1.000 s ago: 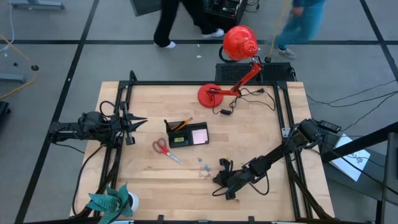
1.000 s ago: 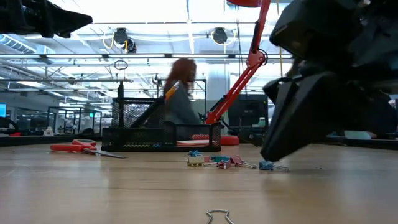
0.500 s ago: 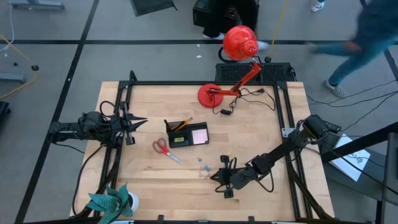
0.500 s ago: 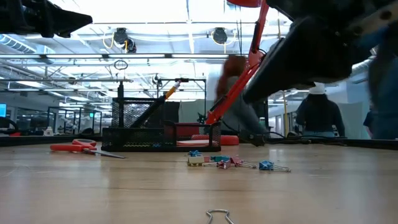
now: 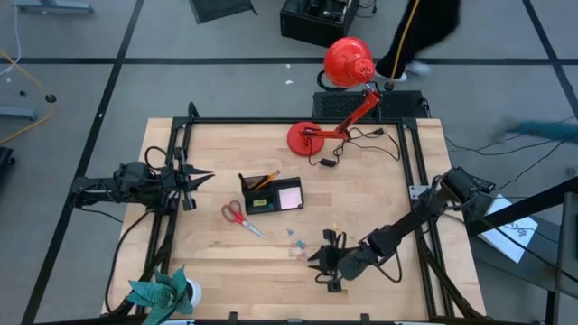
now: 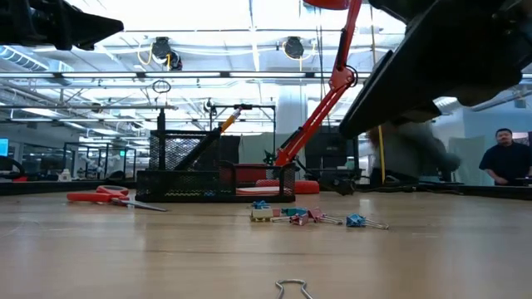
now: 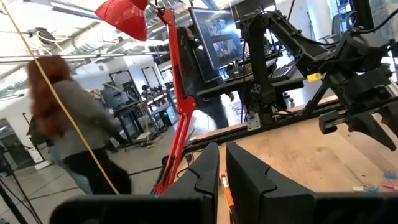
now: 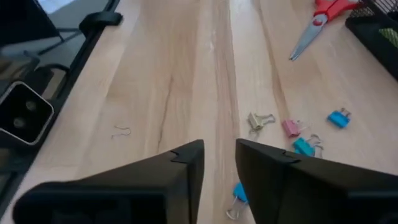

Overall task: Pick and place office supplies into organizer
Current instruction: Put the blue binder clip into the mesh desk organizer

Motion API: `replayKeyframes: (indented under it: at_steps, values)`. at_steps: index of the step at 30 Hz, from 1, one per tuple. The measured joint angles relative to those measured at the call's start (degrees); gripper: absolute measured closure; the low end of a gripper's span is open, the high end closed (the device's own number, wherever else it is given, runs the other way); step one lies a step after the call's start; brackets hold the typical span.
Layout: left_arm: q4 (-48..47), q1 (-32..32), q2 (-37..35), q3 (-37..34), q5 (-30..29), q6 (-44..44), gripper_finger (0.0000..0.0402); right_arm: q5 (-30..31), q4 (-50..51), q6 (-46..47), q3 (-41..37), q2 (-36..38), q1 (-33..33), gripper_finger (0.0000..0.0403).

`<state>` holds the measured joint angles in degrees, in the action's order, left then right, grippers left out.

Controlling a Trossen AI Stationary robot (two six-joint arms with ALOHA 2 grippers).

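Now the wooden surface (image 5: 361,190) is seen from above, with the red lamp (image 5: 339,99) at its far edge. The left claw (image 5: 197,177) is held over the left side, fingers nearly together, clenched on nothing. The right claw (image 5: 316,264) is hung above the front of the surface, near the clips; its fingers (image 8: 180,168) are parted a little, nothing between them. The organizer (image 5: 271,193) is set mid-surface, the pink notepad (image 5: 290,195) inside it. The scissors (image 5: 237,215) are laid just in front of it. Small clips (image 6: 287,214) are scattered between scissors and right claw.
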<state>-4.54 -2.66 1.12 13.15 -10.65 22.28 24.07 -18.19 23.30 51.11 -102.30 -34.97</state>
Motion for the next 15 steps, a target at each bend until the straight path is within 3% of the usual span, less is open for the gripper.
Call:
replayKeyframes:
  at_steps: [8,15]
  values:
    - [0.00,0.00,-0.02,0.00,0.00,0.00,0.0366,6.17,-0.53,9.57,0.04,-0.76,-1.96,0.0265]
    - [-0.03,0.00,-0.02,0.00,0.00,-0.02,0.0366,6.14,-0.35,17.78,0.04,-5.18,-2.44,0.0258]
